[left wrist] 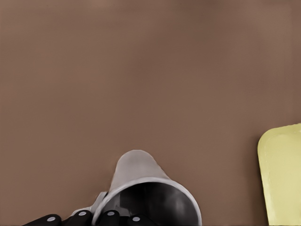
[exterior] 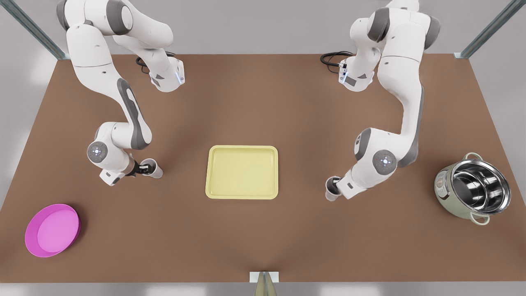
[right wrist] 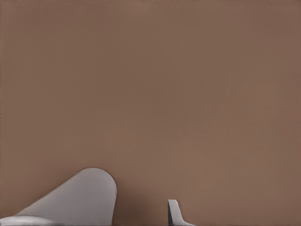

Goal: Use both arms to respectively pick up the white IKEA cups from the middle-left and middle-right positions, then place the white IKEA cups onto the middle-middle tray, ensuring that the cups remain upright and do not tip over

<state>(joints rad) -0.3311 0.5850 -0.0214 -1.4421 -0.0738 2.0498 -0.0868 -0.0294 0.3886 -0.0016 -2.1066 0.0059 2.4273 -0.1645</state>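
Observation:
The pale yellow tray (exterior: pixel 241 172) lies empty at the table's middle, and its corner (left wrist: pixel 282 174) shows in the left wrist view. On the front view's left, my left gripper (exterior: pixel 143 168) is shut on the rim of one white IKEA cup (exterior: pixel 155 169), a short way left of the tray. Seen from the left wrist, this cup (left wrist: pixel 136 169) stands upright with black fingertips (left wrist: pixel 110 218) at its rim. On the front view's right, my right gripper (exterior: pixel 336 186) is shut on the other white cup (exterior: pixel 330 193), right of the tray. That cup's side (right wrist: pixel 80 197) shows against bare table.
A round magenta plate (exterior: pixel 52 230) sits at the front left corner. A steel pot in a green cooker (exterior: pixel 472 189) stands at the right edge. Black cables (exterior: pixel 335 57) lie at the back by the arm bases. Bare brown table surrounds the tray.

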